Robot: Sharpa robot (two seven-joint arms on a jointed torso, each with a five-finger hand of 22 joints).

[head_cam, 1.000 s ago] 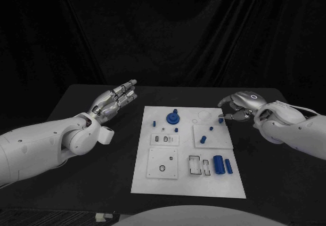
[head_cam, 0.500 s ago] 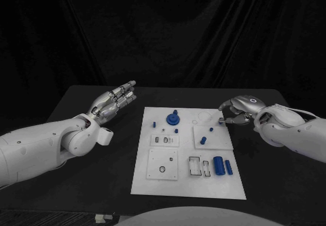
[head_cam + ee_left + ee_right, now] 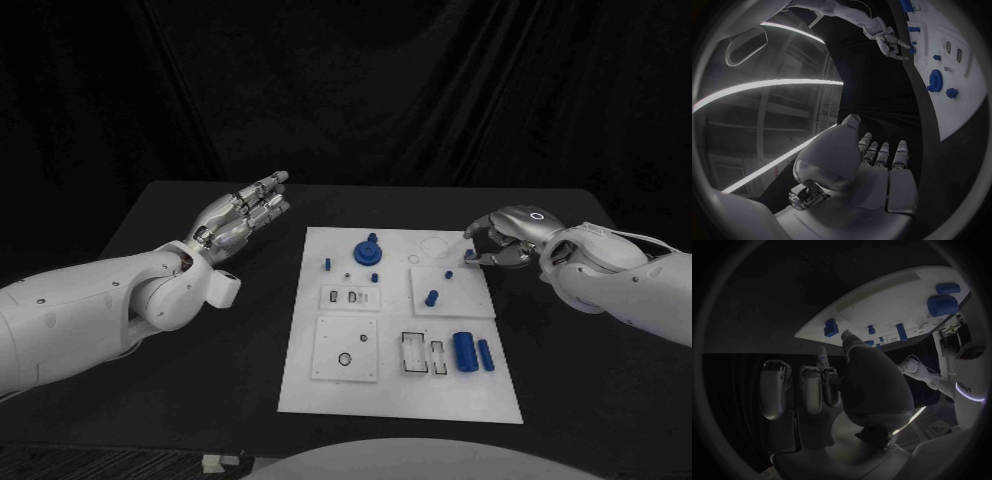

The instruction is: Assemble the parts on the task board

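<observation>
The white task board (image 3: 335, 392) lies mid-table. A blue round gear-like part (image 3: 368, 253) sits at its far end. Small blue pegs (image 3: 433, 295) stand further right, and two blue cylinders (image 3: 464, 350) lie near the right front. My left hand (image 3: 245, 212) hovers left of the board with its fingers straight and apart, holding nothing. My right hand (image 3: 505, 238) is at the board's far right edge with its fingers curled in. Its fingertips are close to a small blue peg (image 3: 470, 252). In the right wrist view that peg (image 3: 831, 327) stands clear of the thumb (image 3: 861, 370).
The board carries raised white plates with slots and holes (image 3: 423, 352). Bare black table (image 3: 216, 350) stretches on both sides of the board. A dark curtain hangs behind the table's far edge.
My right hand has shifted slightly towards the front, along the board's far right edge. The left hand and the parts have stayed put.
</observation>
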